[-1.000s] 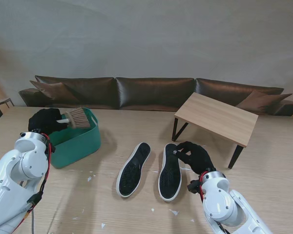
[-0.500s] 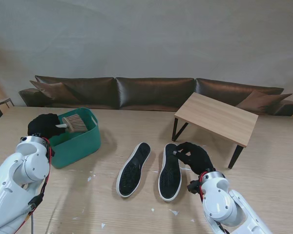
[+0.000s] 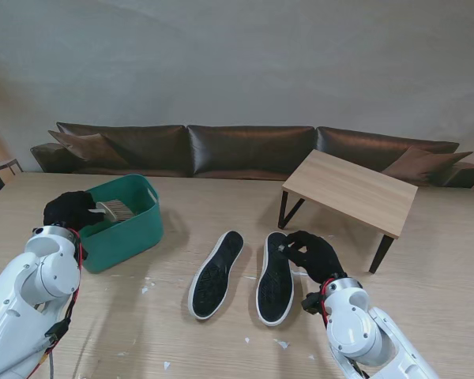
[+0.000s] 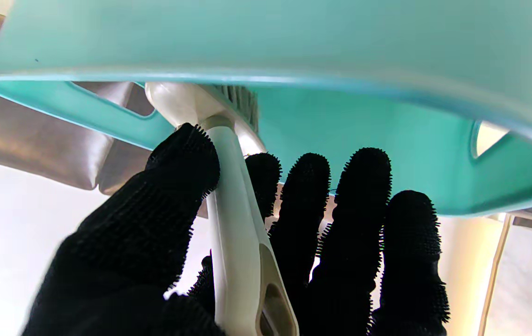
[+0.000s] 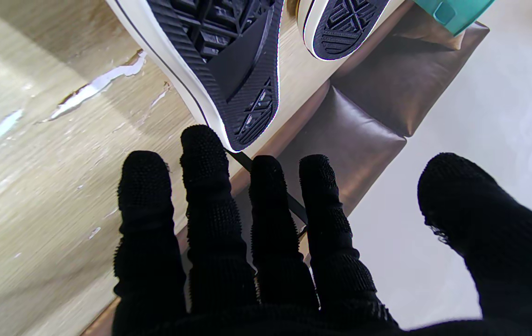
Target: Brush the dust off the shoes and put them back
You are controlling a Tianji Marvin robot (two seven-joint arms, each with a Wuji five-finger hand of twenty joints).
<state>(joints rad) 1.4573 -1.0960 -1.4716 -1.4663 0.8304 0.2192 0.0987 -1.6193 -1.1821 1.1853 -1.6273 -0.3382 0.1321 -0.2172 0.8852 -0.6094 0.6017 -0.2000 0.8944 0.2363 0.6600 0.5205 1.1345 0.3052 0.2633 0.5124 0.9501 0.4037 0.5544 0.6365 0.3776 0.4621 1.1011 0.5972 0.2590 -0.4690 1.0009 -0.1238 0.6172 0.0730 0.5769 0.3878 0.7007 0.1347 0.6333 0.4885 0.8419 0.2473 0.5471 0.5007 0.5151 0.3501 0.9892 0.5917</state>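
In the stand view the left hand [image 3: 69, 210] sits at about nine o'clock, at the near rim of the green bin [image 3: 134, 230], its fingers opening around the white handle of the brush [image 3: 113, 210], whose bristle head lies inside the bin. The left wrist view shows the thumb [image 4: 186, 158] resting on one side of the handle and the other fingers behind it.

The two shoes lie sole-up on the surface near the centre: the left shoe [image 3: 216, 274] at about six o'clock, the right shoe [image 3: 276, 278] just beside it toward five o'clock. The right hand [image 3: 314, 254] rests at the far edge of the right shoe, fingers spread and holding nothing; whether they touch the sole I cannot tell.

The brush looks light and rigid, its smooth plastic handle likely slippery, so a grip mid-handle seems best. The shoes look light with stiff rubber soles and softer uppers; I would take each by the sole edge at mid-length, where the rubber gives purchase
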